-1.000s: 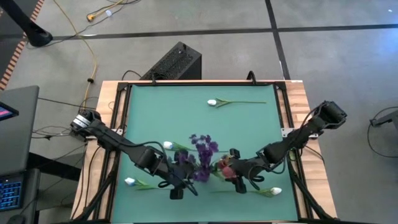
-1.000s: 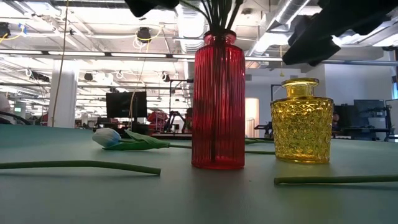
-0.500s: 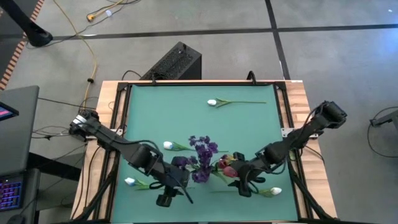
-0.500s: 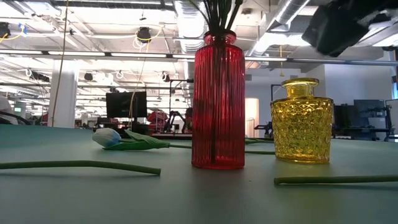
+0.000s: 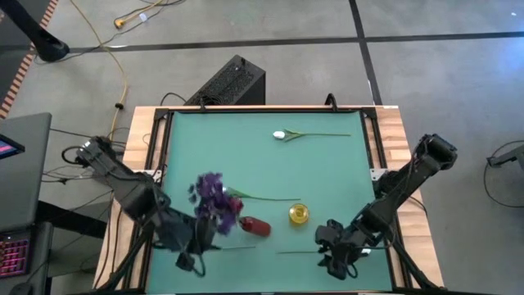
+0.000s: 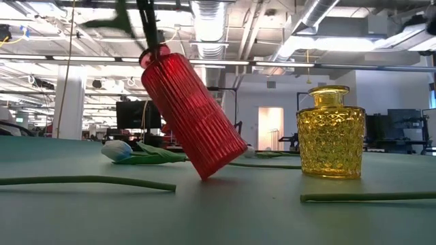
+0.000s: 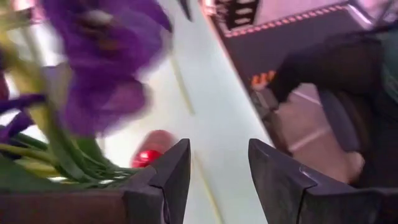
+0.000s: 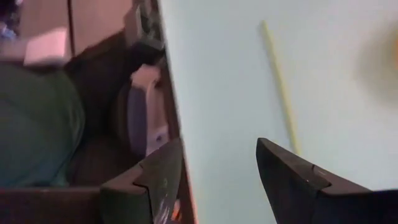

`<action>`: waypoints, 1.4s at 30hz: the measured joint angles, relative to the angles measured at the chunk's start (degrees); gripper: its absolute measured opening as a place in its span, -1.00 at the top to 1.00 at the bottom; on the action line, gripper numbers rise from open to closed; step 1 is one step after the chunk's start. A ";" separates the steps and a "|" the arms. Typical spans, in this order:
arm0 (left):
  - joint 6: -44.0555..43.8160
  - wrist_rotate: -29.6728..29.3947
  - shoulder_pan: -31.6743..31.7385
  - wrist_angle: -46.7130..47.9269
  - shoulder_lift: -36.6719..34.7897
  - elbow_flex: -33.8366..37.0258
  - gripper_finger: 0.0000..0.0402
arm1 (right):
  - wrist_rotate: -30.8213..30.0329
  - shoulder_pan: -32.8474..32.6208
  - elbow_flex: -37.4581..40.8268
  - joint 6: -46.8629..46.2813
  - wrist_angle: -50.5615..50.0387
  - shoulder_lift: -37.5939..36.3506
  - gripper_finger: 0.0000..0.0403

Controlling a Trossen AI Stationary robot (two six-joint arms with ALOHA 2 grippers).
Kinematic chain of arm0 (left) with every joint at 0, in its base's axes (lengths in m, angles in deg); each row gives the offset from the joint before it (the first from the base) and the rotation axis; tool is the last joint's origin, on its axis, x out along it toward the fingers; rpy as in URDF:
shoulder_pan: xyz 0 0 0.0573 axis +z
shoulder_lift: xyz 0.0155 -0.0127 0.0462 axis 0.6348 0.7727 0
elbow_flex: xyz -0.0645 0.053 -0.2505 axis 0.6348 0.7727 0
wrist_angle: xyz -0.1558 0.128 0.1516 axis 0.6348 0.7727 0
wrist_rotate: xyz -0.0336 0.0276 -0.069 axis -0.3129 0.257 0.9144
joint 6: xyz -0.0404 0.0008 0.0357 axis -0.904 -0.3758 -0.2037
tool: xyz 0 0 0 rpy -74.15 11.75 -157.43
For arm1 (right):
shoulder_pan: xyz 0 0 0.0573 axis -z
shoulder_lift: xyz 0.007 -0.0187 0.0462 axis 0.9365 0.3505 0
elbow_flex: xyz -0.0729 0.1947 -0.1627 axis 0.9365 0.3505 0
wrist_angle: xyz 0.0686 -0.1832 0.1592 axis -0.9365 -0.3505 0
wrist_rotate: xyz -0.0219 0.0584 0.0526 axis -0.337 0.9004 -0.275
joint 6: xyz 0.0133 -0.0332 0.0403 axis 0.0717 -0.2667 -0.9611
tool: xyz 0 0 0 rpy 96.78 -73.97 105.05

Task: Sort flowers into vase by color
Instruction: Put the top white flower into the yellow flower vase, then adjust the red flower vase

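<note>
The left tool (image 5: 190, 260) hangs at the bench's (image 5: 327, 164) near left edge, its fingers (image 7: 168, 174) parted with nothing between them. Just beside it the red vase (image 6: 191, 112) tilts steeply, purple flowers (image 5: 211, 197) leaning out of its mouth. The right tool (image 5: 334, 262), also parted and empty, hovers near a green stem (image 5: 299, 251). The yellow vase (image 6: 330, 133) stands upright. A white flower (image 5: 282, 135) lies well apart.
</note>
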 joint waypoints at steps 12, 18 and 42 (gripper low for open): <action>-1.32 2.31 5.14 -1.80 0.86 3.51 0.25 | -2.87 0.19 0.01 0.21 0.26 0.00 -0.16; -4.13 6.12 7.03 -1.16 0.91 6.63 0.25 | -2.90 0.04 0.02 0.35 0.27 0.02 -0.16; -18.64 -2.29 5.57 17.69 0.74 17.56 0.25 | -12.35 14.12 0.02 19.63 13.11 1.77 -0.16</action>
